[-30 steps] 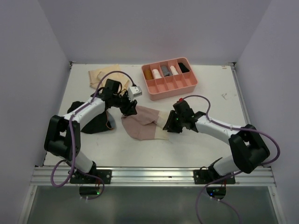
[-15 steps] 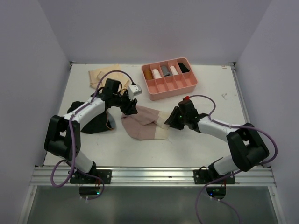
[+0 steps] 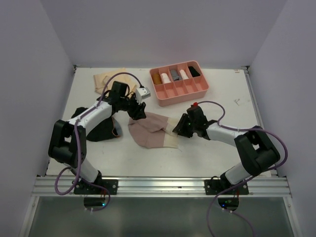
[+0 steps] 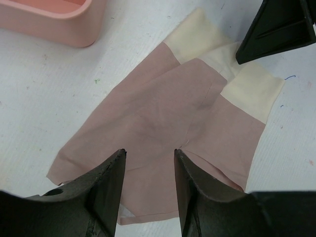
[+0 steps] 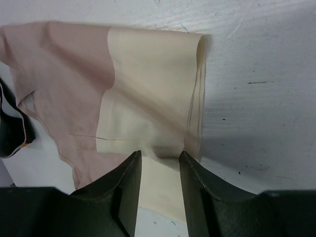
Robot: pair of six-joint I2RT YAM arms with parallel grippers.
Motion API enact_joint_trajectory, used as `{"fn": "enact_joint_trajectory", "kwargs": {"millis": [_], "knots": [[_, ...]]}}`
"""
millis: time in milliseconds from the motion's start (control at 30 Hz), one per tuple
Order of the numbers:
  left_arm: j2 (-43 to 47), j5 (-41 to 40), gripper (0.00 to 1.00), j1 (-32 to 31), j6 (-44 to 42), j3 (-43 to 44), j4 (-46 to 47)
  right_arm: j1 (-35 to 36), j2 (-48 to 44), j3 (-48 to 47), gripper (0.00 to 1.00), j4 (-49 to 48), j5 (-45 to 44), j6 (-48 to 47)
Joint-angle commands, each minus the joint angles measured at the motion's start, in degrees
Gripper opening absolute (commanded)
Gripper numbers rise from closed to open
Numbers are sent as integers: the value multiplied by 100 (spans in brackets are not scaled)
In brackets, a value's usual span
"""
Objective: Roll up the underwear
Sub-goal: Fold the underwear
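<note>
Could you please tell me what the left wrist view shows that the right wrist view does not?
Only the left wrist view shows a corner of the pink tray and, at the top, one of the right fingers. Only the right wrist view shows an edge of the black underwear. Both show the pink underwear spread on the white table, seen between parted fingers: the left fingers in one view, the right fingers in the other.
</note>
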State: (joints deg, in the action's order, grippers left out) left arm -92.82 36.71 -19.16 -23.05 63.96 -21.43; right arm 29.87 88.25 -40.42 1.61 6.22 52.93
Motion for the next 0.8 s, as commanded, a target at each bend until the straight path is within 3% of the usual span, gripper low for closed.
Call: {"fn": "enact_joint_trajectory", "kwargs": {"millis": [0,267,467,600,767], "knots": [[-70,12,48,-9,99,204,122,-7,87,87,40,-556,151,16],[-61,170,46,-9,11,160,25,-16,87,114,31,-715,187,51],[70,319,40,-44,-358,-94,-133,-16,-167,184,7,-539,125,42],[237,-30,41,-272,-525,-594,6,-16,-396,245,0,-442,108,16],[431,-822,45,-869,-403,-1034,463,-25,-571,254,0,-319,169,-28]]}}
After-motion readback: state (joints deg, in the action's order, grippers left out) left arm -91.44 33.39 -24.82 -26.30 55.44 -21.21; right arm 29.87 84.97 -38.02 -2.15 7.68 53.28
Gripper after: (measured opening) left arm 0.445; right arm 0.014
